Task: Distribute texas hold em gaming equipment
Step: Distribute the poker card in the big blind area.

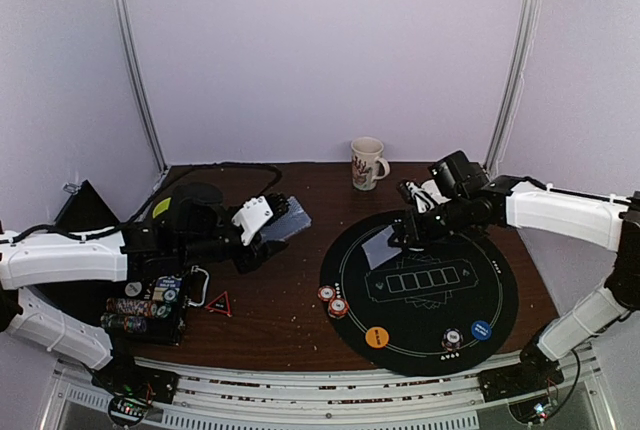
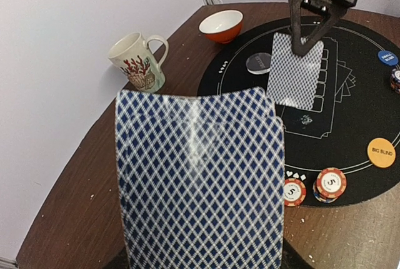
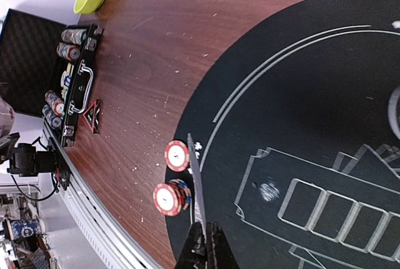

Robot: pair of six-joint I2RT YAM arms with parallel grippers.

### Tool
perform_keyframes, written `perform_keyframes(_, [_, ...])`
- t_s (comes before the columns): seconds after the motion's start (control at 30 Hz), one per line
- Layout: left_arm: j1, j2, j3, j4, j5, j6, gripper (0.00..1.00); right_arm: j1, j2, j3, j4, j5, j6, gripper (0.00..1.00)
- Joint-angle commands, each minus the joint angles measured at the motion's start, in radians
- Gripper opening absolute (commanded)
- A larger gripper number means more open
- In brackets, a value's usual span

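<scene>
Left claw (image 1: 268, 230), centre-left in the top view: grasping the deck of cards (image 2: 200, 181). Blue-checked backs fill the lower left-wrist view.

Right claw (image 3: 204, 230): clenched on a single card (image 2: 295, 72), held over the upper left of the black mat (image 1: 500, 295) on the worktop (image 1: 270, 300). Cannot tell whether the card touches the mat.

Two red-and-white chip stacks (image 2: 330, 183) sit at the mat's left rim. Orange button (image 1: 377, 337) and blue button (image 1: 481, 330) lie along the mat's lower edge.
</scene>
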Motion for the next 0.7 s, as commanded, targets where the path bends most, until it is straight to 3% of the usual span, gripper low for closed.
perform_keyframes(0.0, [0.006, -0.017, -0.012, 0.072, 0.009, 0.001, 0.52, 0.067, 0.122, 0.032, 0.195, -0.059, 0.059, 0.0])
perform_keyframes(0.33, [0.006, -0.027, -0.022, 0.078, -0.003, 0.01, 0.52, 0.205, 0.452, 0.114, 0.661, 0.039, 0.411, 0.0])
perform_keyframes(0.63, [0.007, -0.037, -0.038, 0.091, 0.0, 0.017, 0.52, 0.226, 0.575, 0.061, 0.778, 0.195, 0.59, 0.0])
perform_keyframes(0.67, [0.007, -0.037, -0.038, 0.09, -0.001, 0.017, 0.52, 0.226, 0.578, 0.058, 0.767, 0.209, 0.595, 0.04])
